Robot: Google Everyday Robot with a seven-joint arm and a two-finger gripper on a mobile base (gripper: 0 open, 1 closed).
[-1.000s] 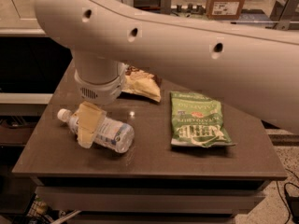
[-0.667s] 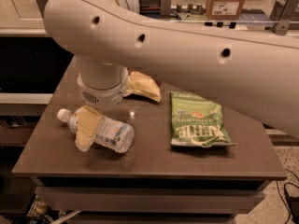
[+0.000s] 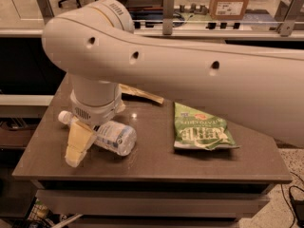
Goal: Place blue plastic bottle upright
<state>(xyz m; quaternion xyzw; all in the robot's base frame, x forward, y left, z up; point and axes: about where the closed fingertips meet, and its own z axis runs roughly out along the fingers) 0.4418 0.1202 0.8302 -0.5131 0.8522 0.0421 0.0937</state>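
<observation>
The blue plastic bottle [image 3: 114,137] lies on its side at the left of the dark table [image 3: 152,170], with its white cap [image 3: 63,117] pointing left. It is clear, with a pale label. My gripper [image 3: 80,139] hangs from the big white arm [image 3: 190,75] and is down on the bottle's neck end. Its pale yellow end crosses the bottle's near side, close to the tabletop. The bottle's middle is partly hidden behind it.
A green chip bag [image 3: 202,134] lies flat on the right half of the table. A tan snack bag [image 3: 142,94] lies at the back, mostly hidden by the arm. The table's left edge is close to the bottle cap. Shelves and boxes stand behind.
The arm has moved down and slightly left, and the gripper has sunk lower over the bottle. The bottle and the bags have not moved.
</observation>
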